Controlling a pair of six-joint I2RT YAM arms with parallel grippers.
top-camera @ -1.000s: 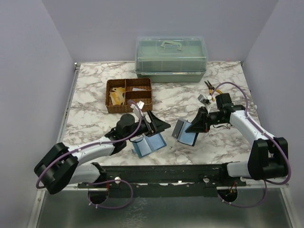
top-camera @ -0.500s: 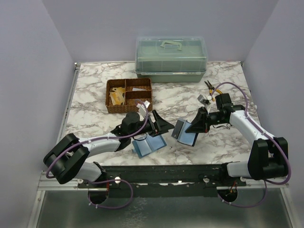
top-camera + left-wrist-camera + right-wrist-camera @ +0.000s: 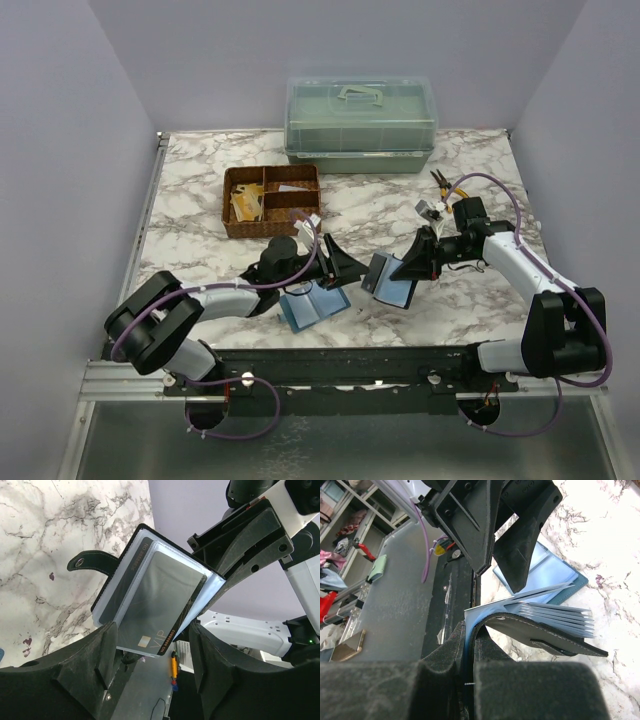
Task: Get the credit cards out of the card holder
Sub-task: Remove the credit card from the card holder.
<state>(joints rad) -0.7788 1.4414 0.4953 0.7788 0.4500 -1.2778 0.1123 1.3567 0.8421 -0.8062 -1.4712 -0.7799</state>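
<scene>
The black card holder (image 3: pixel 385 275) hangs open in my right gripper (image 3: pixel 408 268), which is shut on one cover and its blue-grey lining (image 3: pixel 470 640). Its clear sleeves fan out (image 3: pixel 560 616). In the left wrist view the card holder (image 3: pixel 125 565) shows its snap tab (image 3: pixel 92 560), and a dark "VIP" credit card (image 3: pixel 155 610) sticks partly out of a sleeve. My left gripper (image 3: pixel 338 262) is open just left of the holder. The card's lower edge lies between its spread fingers (image 3: pixel 85 665), not touching them.
A light-blue flat folder (image 3: pixel 312 304) lies open on the marble table (image 3: pixel 190 230) under my left gripper. A brown wicker tray (image 3: pixel 273 200) with cards sits behind it. A green lidded box (image 3: pixel 360 122) stands at the back. Pliers (image 3: pixel 440 182) lie at the right.
My left gripper has moved right, toward the card holder, staying open. The right gripper and the holder have stayed in place.
</scene>
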